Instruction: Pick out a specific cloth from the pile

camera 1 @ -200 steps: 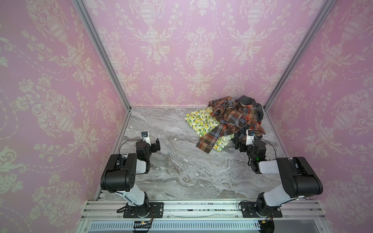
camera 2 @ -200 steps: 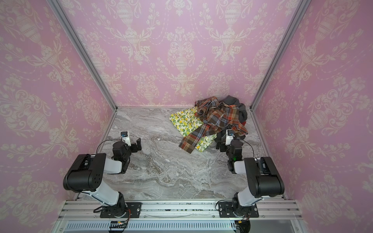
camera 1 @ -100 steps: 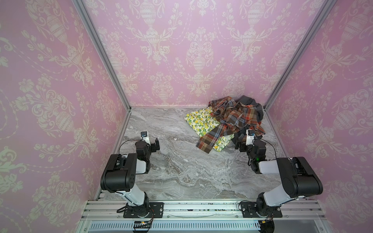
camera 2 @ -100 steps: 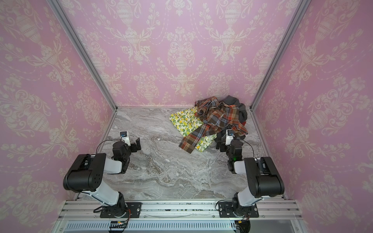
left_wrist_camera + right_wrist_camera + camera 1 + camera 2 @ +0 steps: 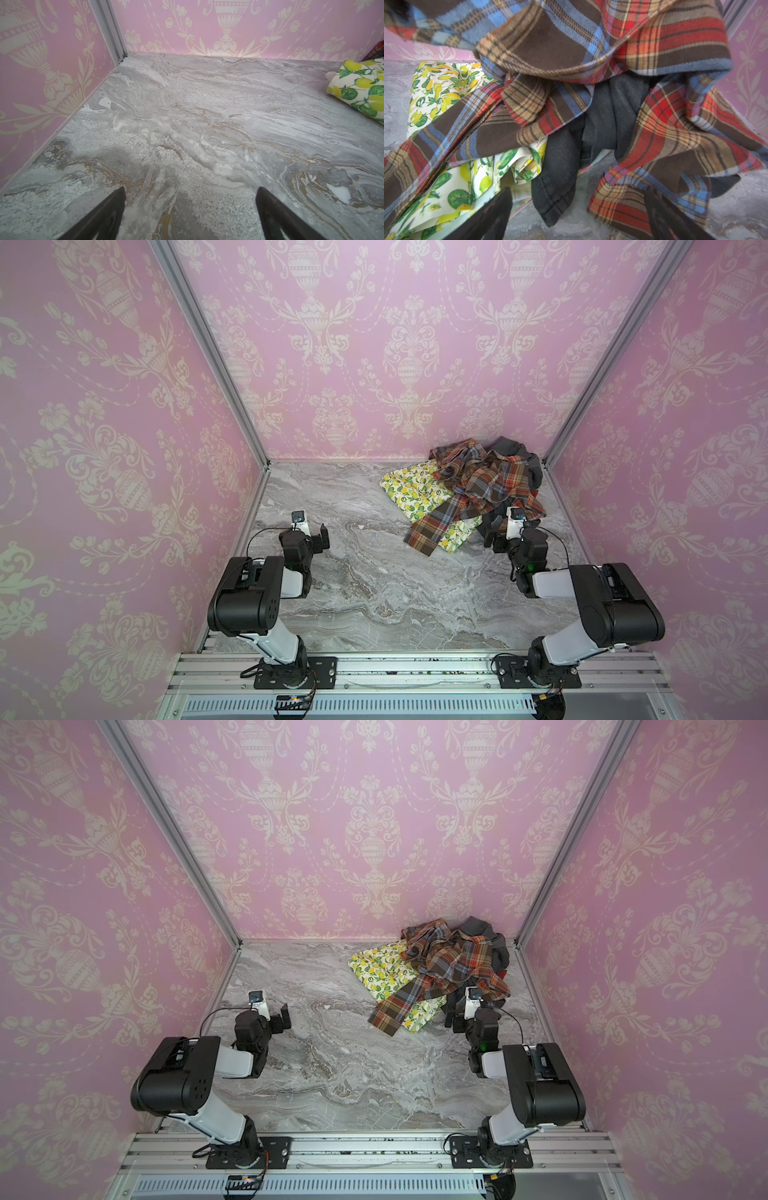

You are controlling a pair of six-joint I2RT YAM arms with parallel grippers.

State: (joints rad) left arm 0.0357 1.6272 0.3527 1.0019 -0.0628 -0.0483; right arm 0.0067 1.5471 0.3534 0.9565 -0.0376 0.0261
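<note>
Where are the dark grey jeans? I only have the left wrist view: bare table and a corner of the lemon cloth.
Observer: In the pile at the far right corner of the table, mostly under the plaid shirt.
Operator: Anything to grab?
Observer: A stitched tip of the grey jeans pokes out just ahead of the right gripper.
Operator: Gripper ready?
Observer: Its jaws stand open, holding nothing.
</note>
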